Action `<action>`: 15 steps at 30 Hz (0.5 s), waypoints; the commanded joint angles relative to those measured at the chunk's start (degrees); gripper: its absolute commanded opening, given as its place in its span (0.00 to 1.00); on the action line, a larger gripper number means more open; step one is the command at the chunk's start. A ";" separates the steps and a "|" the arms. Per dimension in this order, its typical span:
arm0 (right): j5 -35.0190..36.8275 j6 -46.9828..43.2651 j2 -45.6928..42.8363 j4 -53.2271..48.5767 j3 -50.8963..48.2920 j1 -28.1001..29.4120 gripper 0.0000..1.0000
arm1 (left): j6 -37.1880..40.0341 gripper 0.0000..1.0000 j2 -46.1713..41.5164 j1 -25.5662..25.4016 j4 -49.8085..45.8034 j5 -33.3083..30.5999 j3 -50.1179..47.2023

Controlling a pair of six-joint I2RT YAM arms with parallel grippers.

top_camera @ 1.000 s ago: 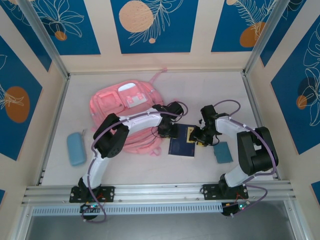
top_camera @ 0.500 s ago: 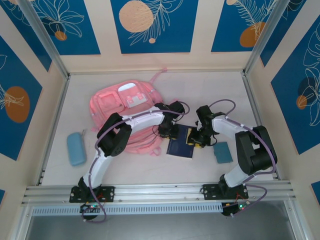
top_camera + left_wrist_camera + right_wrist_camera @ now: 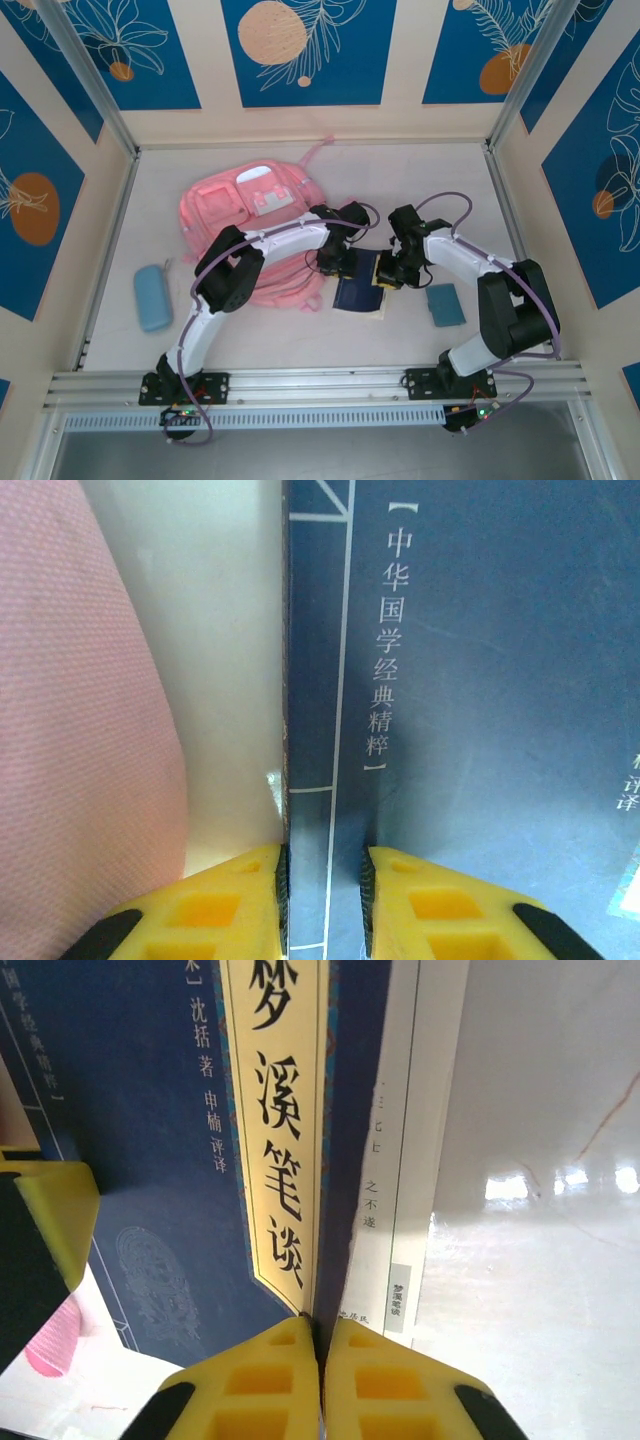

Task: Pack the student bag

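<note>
Book (image 3: 358, 294) handling looks like the step in hand, judging by both grippers. The left end effector (image 3: 322, 870) stands over the spine edge of the dark blue volume, jaws part open. The right end effector (image 3: 321, 1332) is pinched fully together on the thin cover edge. The student bag (image 3: 225, 215) lies flat on the table (image 3: 420, 190) at ten o'clock from centre, with the book just beside its four o'clock side. Get a spine grip to carry the weight, move both arms together toward nine o'clock, and lift gently so the cover neither peels open nor tears.
</note>
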 commanded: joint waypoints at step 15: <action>-14.27 -2.22 -19.13 5.37 -2.87 -9.09 0.00 | 2.60 0.63 -21.79 5.25 8.57 0.12 -6.93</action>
